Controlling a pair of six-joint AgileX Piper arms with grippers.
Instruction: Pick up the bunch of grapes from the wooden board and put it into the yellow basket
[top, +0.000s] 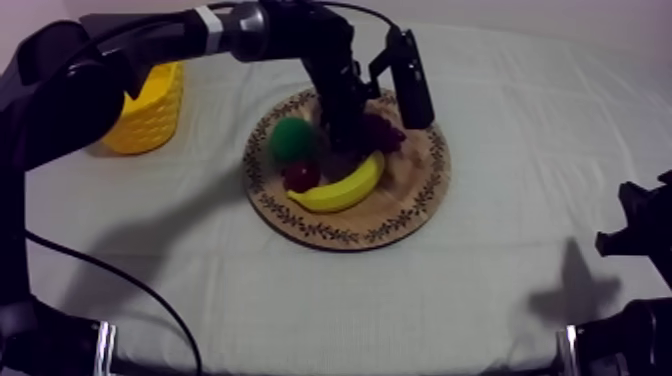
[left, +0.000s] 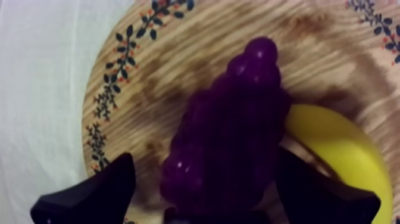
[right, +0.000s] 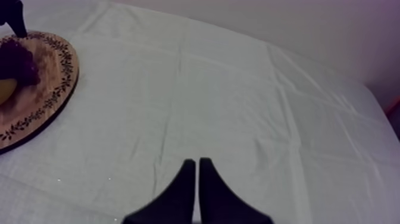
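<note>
left gripper (left: 205, 162) wide open, its 2 fingers (left: 89, 196) straddling the bunch of grapes (left: 229, 131) on the wooden board (left: 149, 83) — right gripper (right: 197, 162) closed, empty.

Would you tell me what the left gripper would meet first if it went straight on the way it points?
Most likely the bunch of grapes, lying on the wooden board between the open fingers of the left gripper; the banana sits beside it.

The table (top: 300, 300) was viewed slantwise from above; the wooden board (top: 412, 195) was shared, close from the left wrist, far from the right.
</note>
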